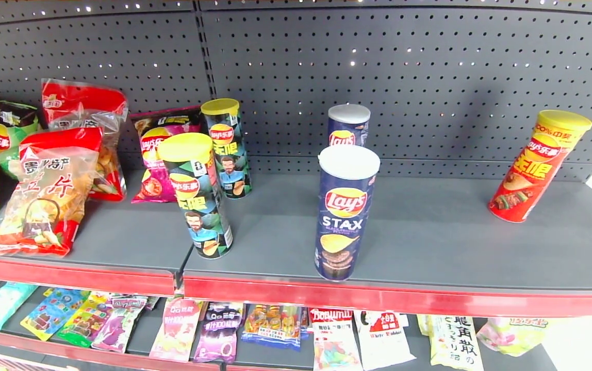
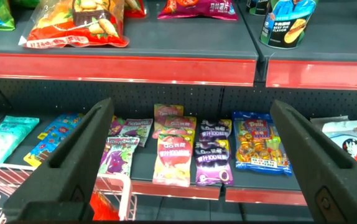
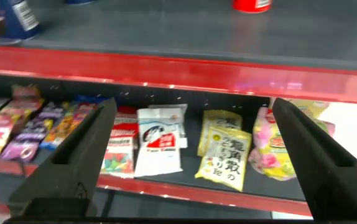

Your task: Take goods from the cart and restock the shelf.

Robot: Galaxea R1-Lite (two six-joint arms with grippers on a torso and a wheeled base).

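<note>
On the upper shelf (image 1: 430, 237), a navy chip can (image 1: 346, 211) stands near the front edge, with a second navy can (image 1: 348, 126) behind it. At the right, a red chip can (image 1: 538, 165) stands clear of the back panel. Two dark cans with yellow lids (image 1: 196, 193) stand left of centre. My left gripper (image 2: 191, 109) is open and empty. It hangs in front of the lower shelf, just above the white wire cart (image 2: 17, 180). My right gripper (image 3: 194, 106) is open and empty too, and faces the lower shelf's right part.
Snack bags (image 1: 43, 196) crowd the upper shelf's left end. Candy and snack packets (image 2: 213, 155) lie in rows on the lower shelf (image 3: 185, 180). A red item (image 2: 107, 208) shows inside the cart. Bare shelf lies between the navy cans and the red can.
</note>
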